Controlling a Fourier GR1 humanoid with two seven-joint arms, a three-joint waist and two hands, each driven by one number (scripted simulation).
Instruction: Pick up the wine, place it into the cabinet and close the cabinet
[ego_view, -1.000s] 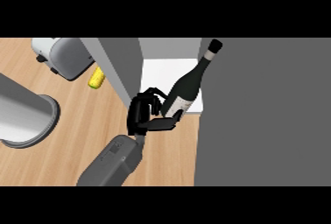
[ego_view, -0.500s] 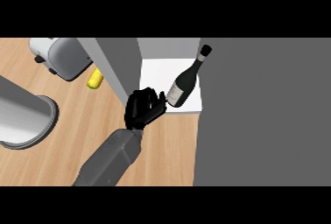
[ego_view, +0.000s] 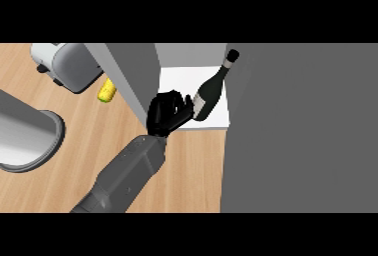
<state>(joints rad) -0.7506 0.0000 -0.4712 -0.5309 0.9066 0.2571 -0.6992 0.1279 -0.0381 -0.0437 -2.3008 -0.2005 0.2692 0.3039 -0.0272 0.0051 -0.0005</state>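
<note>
The wine bottle (ego_view: 210, 96) is dark with a white label at its base. It stands on the white cabinet floor (ego_view: 177, 80), its neck leaning toward the upper right in the head view. My left hand (ego_view: 170, 112) sits just left of the bottle's lower part at the cabinet's front edge. Its fingers are relaxed beside the glass and no longer wrap round it. The grey forearm (ego_view: 129, 170) comes in from the lower left. My right hand does not show.
A large grey door panel (ego_view: 303, 130) fills the right side beside the opening. The cabinet's grey side wall (ego_view: 133, 75) stands left of my hand. On the wooden counter are a grey appliance (ego_view: 66, 65), a yellow item (ego_view: 108, 91) and a round grey vessel (ego_view: 26, 135).
The bottle has been lowered onto the cabinet floor. The hand, curled round it a second ago, has let go and now lies beside it.
</note>
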